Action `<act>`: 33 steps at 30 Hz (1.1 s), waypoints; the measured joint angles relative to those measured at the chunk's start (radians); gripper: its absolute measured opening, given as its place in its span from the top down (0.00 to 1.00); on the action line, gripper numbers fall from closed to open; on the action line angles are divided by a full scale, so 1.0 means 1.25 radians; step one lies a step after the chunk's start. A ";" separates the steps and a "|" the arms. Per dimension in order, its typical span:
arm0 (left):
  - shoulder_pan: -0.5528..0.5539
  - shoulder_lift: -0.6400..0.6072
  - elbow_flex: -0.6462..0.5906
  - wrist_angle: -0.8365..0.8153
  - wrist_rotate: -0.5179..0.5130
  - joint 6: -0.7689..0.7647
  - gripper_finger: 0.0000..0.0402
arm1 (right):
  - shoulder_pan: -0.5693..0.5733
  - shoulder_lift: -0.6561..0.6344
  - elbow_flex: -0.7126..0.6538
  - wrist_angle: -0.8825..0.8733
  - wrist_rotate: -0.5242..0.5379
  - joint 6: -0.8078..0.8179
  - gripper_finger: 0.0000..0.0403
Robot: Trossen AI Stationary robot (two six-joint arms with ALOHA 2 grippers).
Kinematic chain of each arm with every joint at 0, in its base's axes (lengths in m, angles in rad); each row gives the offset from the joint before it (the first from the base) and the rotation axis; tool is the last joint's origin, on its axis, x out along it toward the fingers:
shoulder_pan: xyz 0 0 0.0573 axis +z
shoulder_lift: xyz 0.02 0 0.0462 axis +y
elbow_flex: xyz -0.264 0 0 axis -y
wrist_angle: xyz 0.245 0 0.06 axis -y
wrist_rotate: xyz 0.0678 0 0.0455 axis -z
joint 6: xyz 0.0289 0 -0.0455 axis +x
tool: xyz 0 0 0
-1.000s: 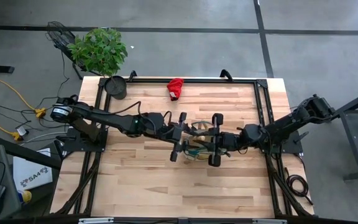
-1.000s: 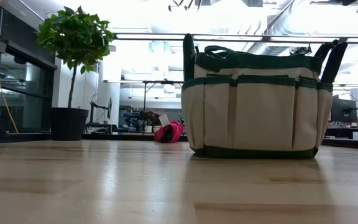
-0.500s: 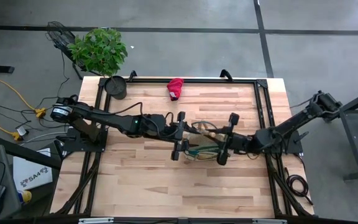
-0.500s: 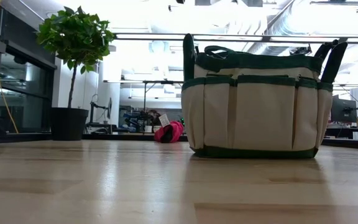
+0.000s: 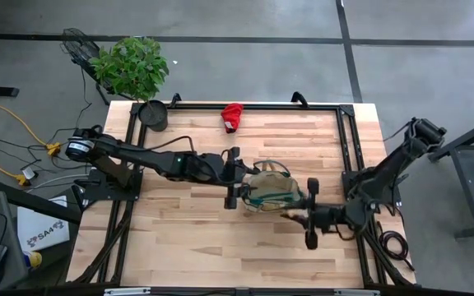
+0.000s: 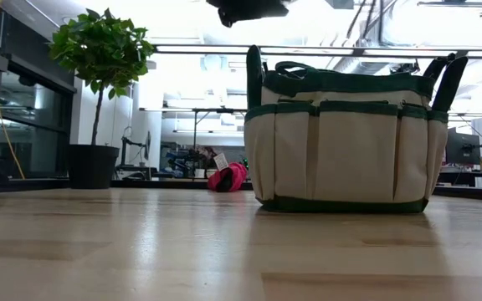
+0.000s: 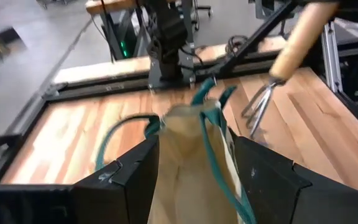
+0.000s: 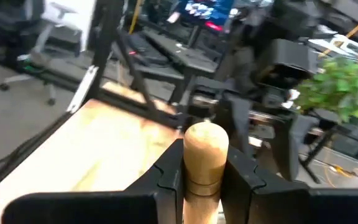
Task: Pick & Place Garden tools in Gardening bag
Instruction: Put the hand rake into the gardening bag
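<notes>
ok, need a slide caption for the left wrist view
Left end effector straddles the bag rim while the rake, held by its wooden handle, hangs tines-down beside the bag.
</notes>
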 joint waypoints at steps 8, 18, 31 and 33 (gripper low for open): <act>0.000 0.000 0.000 -0.027 0.000 -0.023 0.48 | 0.028 0.111 0.000 -0.005 0.041 0.011 0.86; 0.000 0.000 0.000 -0.027 -0.002 -0.024 0.48 | 0.020 0.210 0.000 0.061 0.086 -0.090 0.86; 0.000 0.000 0.000 -0.032 -0.002 -0.028 0.48 | 0.037 0.207 0.000 0.107 0.077 -0.164 0.86; 0.000 0.000 0.000 -0.032 -0.002 -0.028 0.48 | 0.037 0.209 0.000 0.095 0.077 -0.156 0.86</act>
